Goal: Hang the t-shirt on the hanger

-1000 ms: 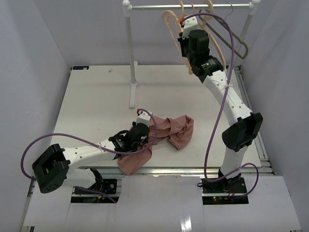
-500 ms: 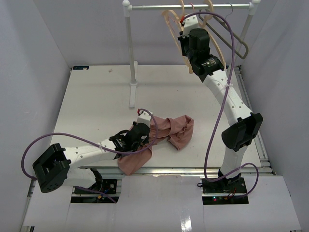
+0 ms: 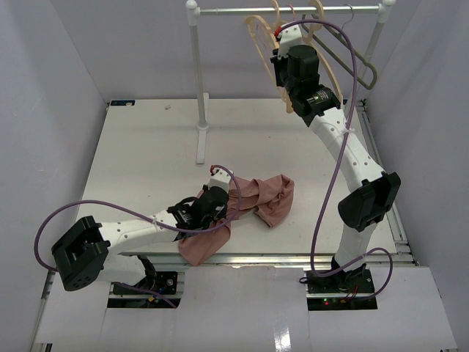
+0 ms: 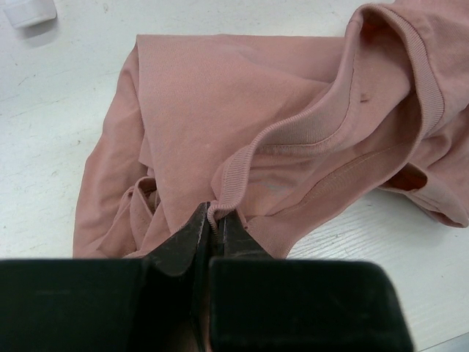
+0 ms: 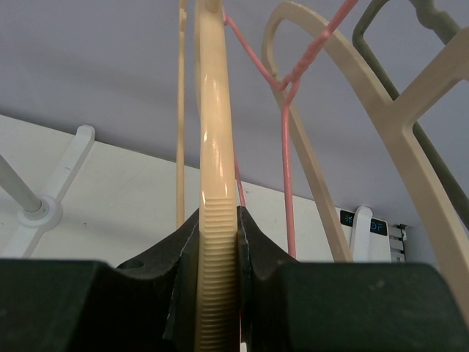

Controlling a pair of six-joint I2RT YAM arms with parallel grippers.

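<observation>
1. The t-shirt (image 3: pixel 265 196) lies crumpled on the table (image 3: pixel 146 147) close to the near edge, between the two arms, and one end droops over that edge
2. In the left wrist view the t-shirt (image 4: pixel 242 95) shows its ribbed neckband curling up from folded cloth, with bare white table on both sides
3. The left gripper (image 4: pixel 214 218) is low over the shirt, and its jaws are pressed almost together with a fold of the ribbed neckband pinched between the tips
4. From above, the left gripper (image 3: pixel 218 199) sits on the shirt's left part, its arm stretched low along the front of the table
5. The hanger (image 3: pixel 256 40) hangs from the rail (image 3: pixel 286 9) at the far right, high above the table and well apart from the shirt
6. The right gripper (image 5: pixel 218 246) is clamped on the hanger (image 5: pixel 216 169), its ridged beige edge squeezed upright between the two dark jaws
7. Just beside it on the rail hang a thin pink wire hanger (image 5: pixel 286 147), a second beige hanger (image 5: pixel 410 139) and a grey hanger (image 5: pixel 360 33)
8. The rack's white post (image 3: pixel 196 73) stands on the table left of the hangers
</observation>
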